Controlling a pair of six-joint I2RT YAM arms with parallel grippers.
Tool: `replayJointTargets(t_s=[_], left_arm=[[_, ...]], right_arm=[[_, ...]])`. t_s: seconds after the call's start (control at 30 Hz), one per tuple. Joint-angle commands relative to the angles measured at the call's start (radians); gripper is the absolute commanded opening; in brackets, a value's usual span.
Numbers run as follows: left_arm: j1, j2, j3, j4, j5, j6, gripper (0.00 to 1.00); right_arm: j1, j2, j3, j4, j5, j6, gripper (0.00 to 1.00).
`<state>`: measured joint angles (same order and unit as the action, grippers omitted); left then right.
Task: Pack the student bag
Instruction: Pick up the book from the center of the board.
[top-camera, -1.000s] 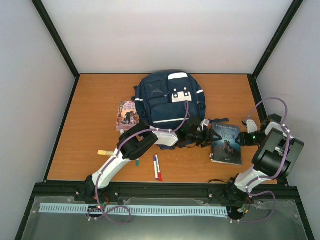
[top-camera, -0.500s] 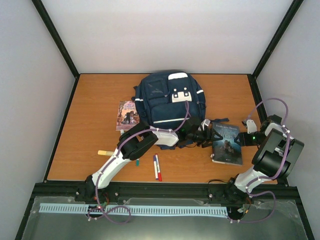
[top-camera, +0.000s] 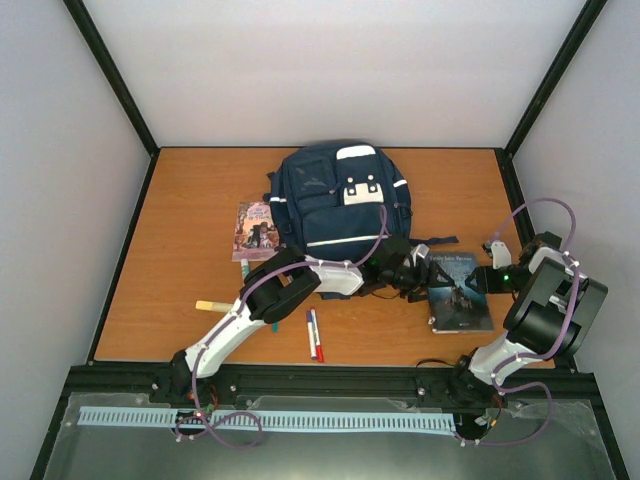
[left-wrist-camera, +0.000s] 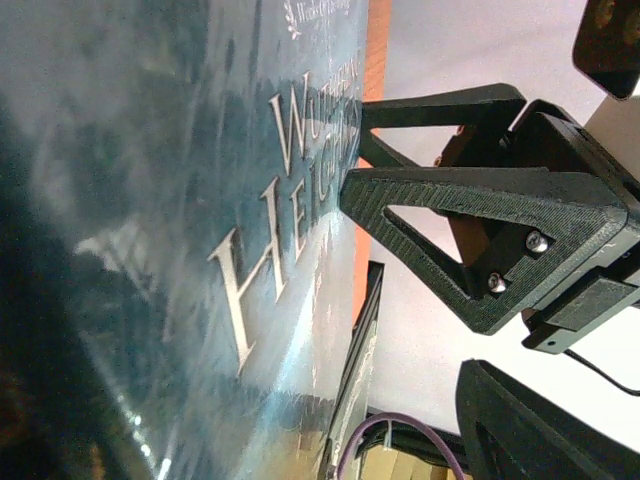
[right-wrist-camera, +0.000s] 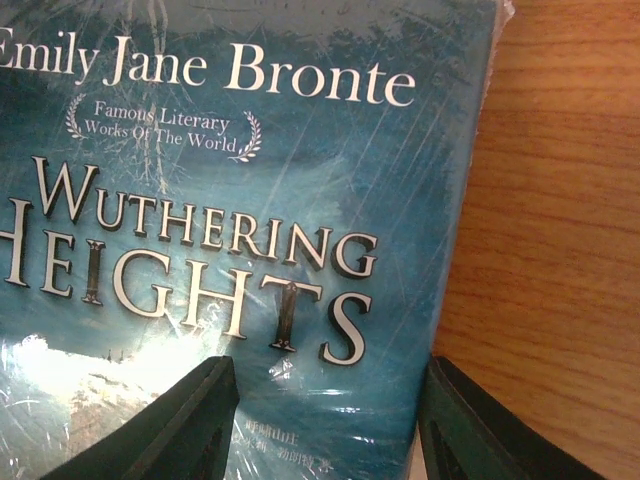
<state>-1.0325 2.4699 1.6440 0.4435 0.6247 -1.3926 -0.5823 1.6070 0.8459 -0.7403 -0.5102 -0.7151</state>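
Note:
The navy student bag (top-camera: 340, 195) lies at the back middle of the table, apart from both grippers. A teal book, "Wuthering Heights" (top-camera: 461, 291), lies flat to the bag's right. My left gripper (top-camera: 426, 273) is at the book's left edge, with its jaws wide apart. In the left wrist view the cover (left-wrist-camera: 210, 230) fills the left side and one of my fingers (left-wrist-camera: 545, 430) shows at the lower right. My right gripper (top-camera: 488, 277) is open at the book's right edge. In the right wrist view its fingers (right-wrist-camera: 185, 425) straddle the cover (right-wrist-camera: 250, 200).
A small pink-covered book (top-camera: 255, 229) lies left of the bag. Red and blue markers (top-camera: 313, 335), a green-capped one (top-camera: 274, 325) and a yellowish one (top-camera: 210, 305) lie near the front. A dark bag strap (top-camera: 440, 240) trails towards the teal book. The right gripper's black fingers (left-wrist-camera: 470, 235) show in the left wrist view.
My left gripper has moved right against the teal book. The book has slid and turned slightly to the right. My right gripper has barely moved.

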Motion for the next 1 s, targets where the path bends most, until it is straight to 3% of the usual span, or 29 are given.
replayJointTargets(t_s=[0.0, 0.13, 0.43, 0.67, 0.87, 0.97], left_arm=[[-0.024, -0.03, 0.104, 0.107, 0.014, 0.021, 0.78], [-0.025, -0.042, 0.083, 0.11, 0.005, 0.024, 0.65], [-0.022, -0.143, -0.015, 0.084, -0.035, 0.108, 0.22], [0.01, -0.25, -0.056, -0.006, 0.022, 0.238, 0.06], [0.056, -0.461, -0.084, -0.377, -0.019, 0.545, 0.01], [0.077, -0.538, -0.09, -0.499, -0.031, 0.647, 0.01]], right_arm=[[0.021, 0.008, -0.051, -0.108, -0.02, -0.01, 0.52], [0.018, 0.011, -0.047, -0.111, -0.023, -0.011, 0.52], [-0.034, -0.038, 0.023, -0.197, -0.073, -0.037, 0.54], [-0.099, -0.163, 0.046, -0.298, -0.122, -0.112, 0.6], [-0.143, -0.298, 0.11, -0.439, -0.172, -0.248, 0.81], [-0.145, -0.327, 0.151, -0.467, -0.21, -0.265, 0.85]])
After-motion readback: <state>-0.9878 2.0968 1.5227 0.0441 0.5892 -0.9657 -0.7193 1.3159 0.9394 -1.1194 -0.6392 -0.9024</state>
